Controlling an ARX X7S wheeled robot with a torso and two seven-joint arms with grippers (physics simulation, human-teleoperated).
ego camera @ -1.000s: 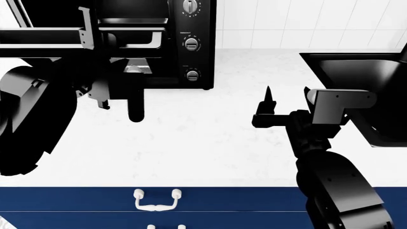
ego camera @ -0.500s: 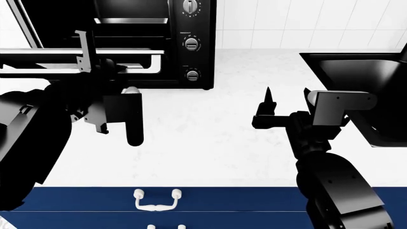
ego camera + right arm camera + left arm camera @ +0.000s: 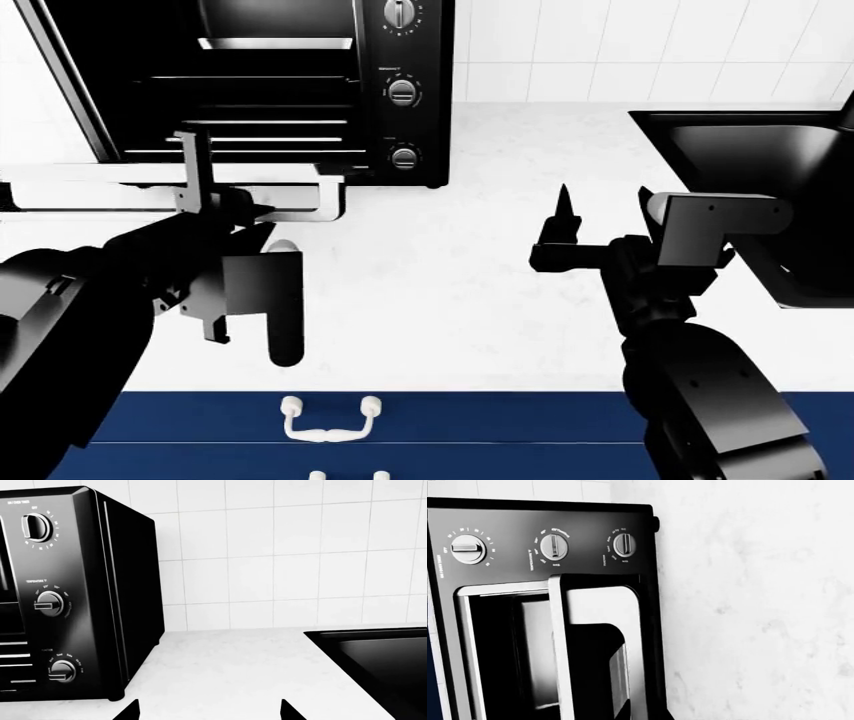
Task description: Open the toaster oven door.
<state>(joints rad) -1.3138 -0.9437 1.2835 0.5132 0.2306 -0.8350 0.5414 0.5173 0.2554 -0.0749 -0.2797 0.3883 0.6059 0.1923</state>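
Observation:
The black toaster oven [image 3: 400, 90] stands at the back left of the white counter, its three knobs in a column [image 3: 402, 92]. The toaster oven door [image 3: 80, 190] is swung part way down, with the wire racks [image 3: 254, 120] showing behind it. My left gripper [image 3: 200, 200] is shut on the door's front edge by the silver handle [image 3: 327, 195], one finger [image 3: 195, 160] standing up above it. The left wrist view shows the door [image 3: 600, 610] ajar with its handle bar [image 3: 560, 645]. My right gripper [image 3: 603, 205] hangs open and empty over the counter, well to the right of the oven [image 3: 73, 595].
A black sink [image 3: 747, 170] is sunk into the counter at the right, close beside my right arm. Blue drawer fronts [image 3: 507, 430] with a white handle [image 3: 327, 420] run below the counter's front edge. A white tiled wall [image 3: 300, 555] stands behind.
The left gripper has moved down and toward me, and the door has swung down with it and now stands wider open. The right arm has stayed put.

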